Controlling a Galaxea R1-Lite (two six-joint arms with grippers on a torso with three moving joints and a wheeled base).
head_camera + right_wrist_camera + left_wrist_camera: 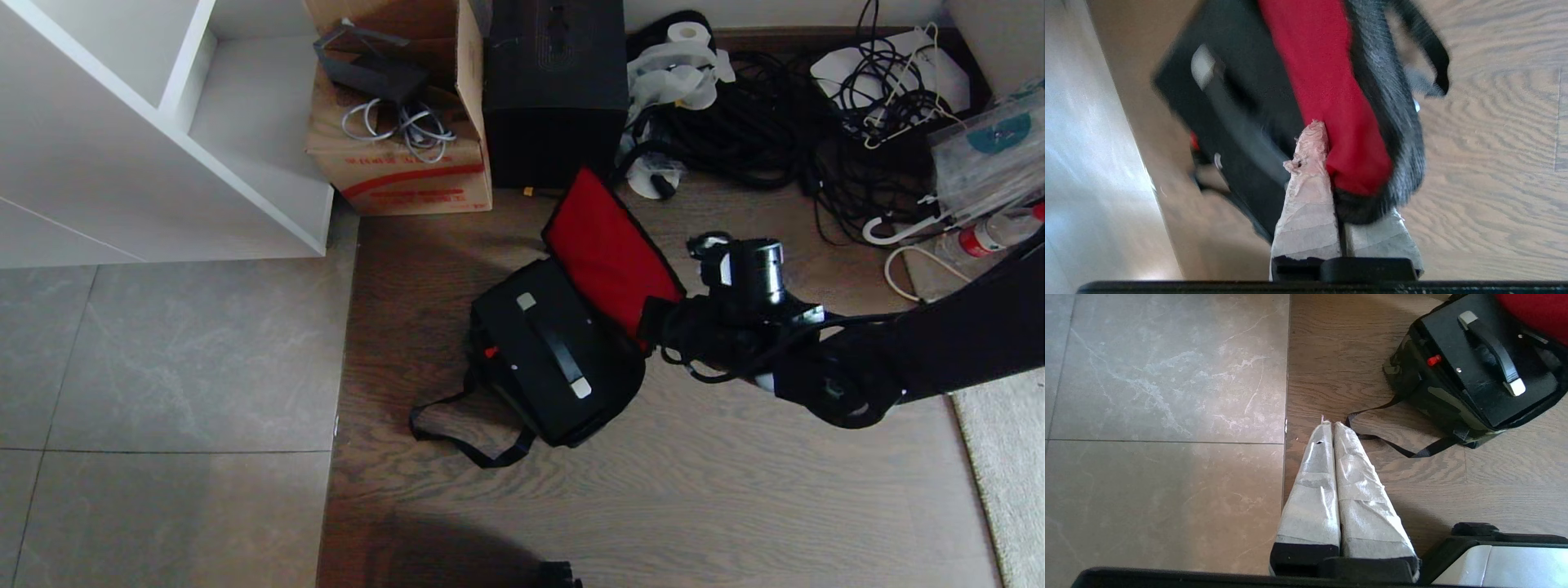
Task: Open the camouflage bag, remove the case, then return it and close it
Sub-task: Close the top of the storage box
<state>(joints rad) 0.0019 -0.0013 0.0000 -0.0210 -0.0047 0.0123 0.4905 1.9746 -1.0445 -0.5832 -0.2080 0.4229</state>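
Right gripper is clamped on the edge of the bag's lid, pinching red lining and black outer fabric between its taped fingers. Lid is standing open, leaning away toward 1 o'clock of the bag.

The camouflage bag is sitting open on the wood floor, about centre of the head view. The case is sitting inside it, handle up, silver ends and a small red latch showing.

Can't tell from this alone whether this is the opening step or the closing one. Either way the lid is what's being worked.
- If opening: next move is letting go of the lid so it's resting back, then going for the handle. Lid looks floppy, so it may be falling back over the case.
- If closing: swinging the lid toward 7 o'clock over the case, keeping the pinch until it's lying flat.

Left gripper is parked low, fingers together, holding nothing, hanging over the wood floor at about 6 o'clock of the bag. The bag's strap is trailing loose on the floor toward it.

Room: grey tile at 9 o'clock, white shelf unit at 10. Cardboard box with cables and a tall black box at 12. Tangle of black cables at 1–2 o'clock.
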